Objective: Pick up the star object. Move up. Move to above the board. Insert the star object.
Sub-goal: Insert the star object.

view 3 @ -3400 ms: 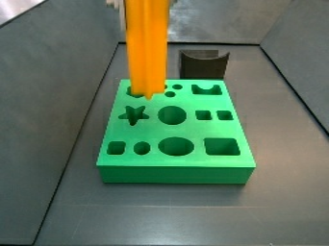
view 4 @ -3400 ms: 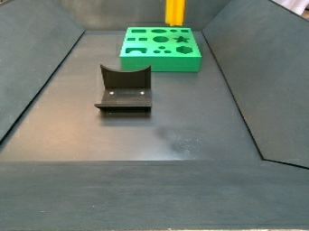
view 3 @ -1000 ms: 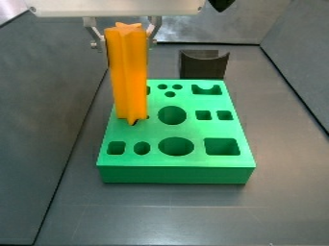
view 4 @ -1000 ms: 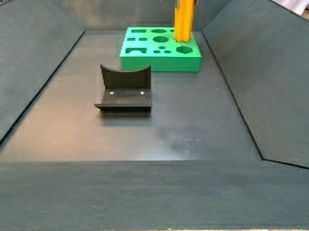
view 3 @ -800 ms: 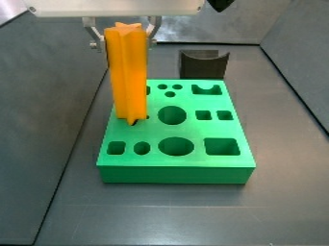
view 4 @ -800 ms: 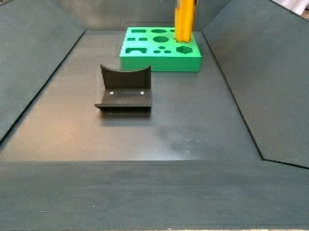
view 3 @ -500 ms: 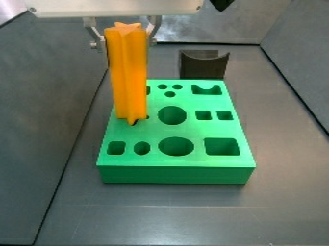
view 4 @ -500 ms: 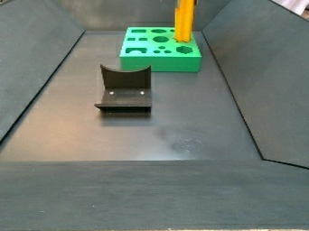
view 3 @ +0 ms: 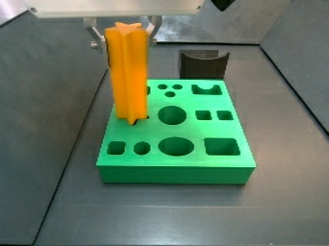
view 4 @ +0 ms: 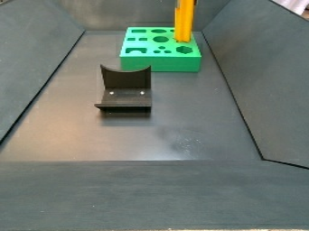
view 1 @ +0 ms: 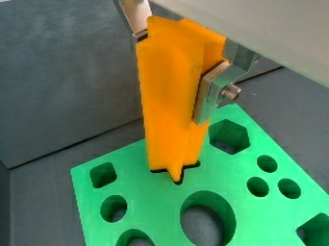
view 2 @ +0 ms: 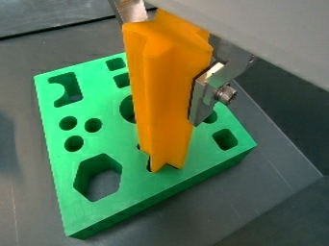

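The star object (view 3: 126, 72), a tall bright-orange ridged peg, stands upright with its lower end at the mouth of the star hole of the green board (view 3: 180, 168), at the board's left side. My gripper (view 3: 122, 38) is shut on the peg's upper part. In both wrist views the peg (view 1: 174, 96) (view 2: 167, 96) sits between the silver fingers (view 1: 213, 91) (view 2: 206, 91), with one dark pad against its side. The gripper (view 1: 174, 72) (view 2: 167, 67) is directly above the board (view 1: 122, 207) (view 2: 129, 207). In a side view the peg (view 4: 182, 20) rises from the board (view 4: 151, 56); the gripper is out of frame there.
The dark fixture (view 3: 203, 63) stands just behind the board; in a side view it (view 4: 123, 88) sits on the grey floor in front of the board. Sloping grey walls (view 4: 36, 90) enclose the floor. The board's other holes include round, square, hexagonal and arch-shaped ones.
Since 3.4 s ago the peg has shifted over the star hole and come down onto it, bringing the gripper into view. Over the last second nothing has moved.
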